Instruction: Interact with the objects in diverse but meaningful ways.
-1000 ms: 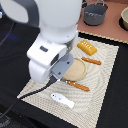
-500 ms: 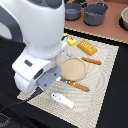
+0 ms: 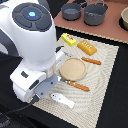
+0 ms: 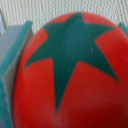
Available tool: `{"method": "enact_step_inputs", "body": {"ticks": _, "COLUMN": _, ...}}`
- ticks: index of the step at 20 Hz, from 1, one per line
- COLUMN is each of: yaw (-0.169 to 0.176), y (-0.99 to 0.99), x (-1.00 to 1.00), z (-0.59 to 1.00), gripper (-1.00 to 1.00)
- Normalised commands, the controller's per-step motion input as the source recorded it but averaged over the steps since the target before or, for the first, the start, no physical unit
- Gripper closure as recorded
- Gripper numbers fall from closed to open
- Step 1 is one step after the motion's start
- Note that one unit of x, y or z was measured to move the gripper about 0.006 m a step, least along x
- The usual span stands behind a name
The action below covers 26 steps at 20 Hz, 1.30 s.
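The red tomato-like ball (image 4: 75, 95) with its green star top fills the wrist view. My gripper (image 4: 67, 65) sits around it, with a grey-teal finger (image 4: 12, 55) against one side and a sliver of the other finger at the opposite edge. In the exterior view the arm's white body hides the ball; the hand (image 3: 44, 90) hangs low over the mat's edge at the exterior view's left. The orange ridged loaf (image 3: 87, 47), the yellow packet (image 3: 69, 39) and the white fish piece (image 3: 62, 100) lie on the mat.
A round tan plate (image 3: 73, 69) sits mid-mat between two wooden-handled pieces of cutlery (image 3: 91, 61) (image 3: 79, 86). Two grey pots (image 3: 72, 11) (image 3: 95, 13) stand on the brown surface behind. The striped mat (image 3: 102, 95) lies on a dark table.
The arm has swung from over the plate toward the exterior view's lower left, and the hand now hangs lower over the mat's edge near the fish piece.
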Motion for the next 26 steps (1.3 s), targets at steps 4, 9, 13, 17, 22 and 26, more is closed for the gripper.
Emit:
{"method": "enact_step_inputs", "body": {"ticks": 4, "yaw": 0.0, "y": 0.0, "x": -0.2, "z": 0.07, "gripper": -1.0}}
{"method": "enact_step_inputs", "body": {"ticks": 9, "yaw": 0.0, "y": 0.0, "x": -0.15, "z": 0.07, "gripper": -1.0}}
{"method": "enact_step_inputs", "body": {"ticks": 13, "yaw": -0.009, "y": -0.03, "x": -0.07, "z": 0.61, "gripper": -1.0}}
{"method": "enact_step_inputs", "body": {"ticks": 17, "yaw": -0.062, "y": -0.08, "x": 0.37, "z": 1.0, "gripper": -1.0}}
{"method": "enact_step_inputs", "body": {"ticks": 22, "yaw": -0.073, "y": -0.17, "x": 0.58, "z": 0.69, "gripper": -1.0}}
{"method": "enact_step_inputs", "body": {"ticks": 26, "yaw": -0.023, "y": -0.21, "x": 0.63, "z": 0.14, "gripper": -1.0}}
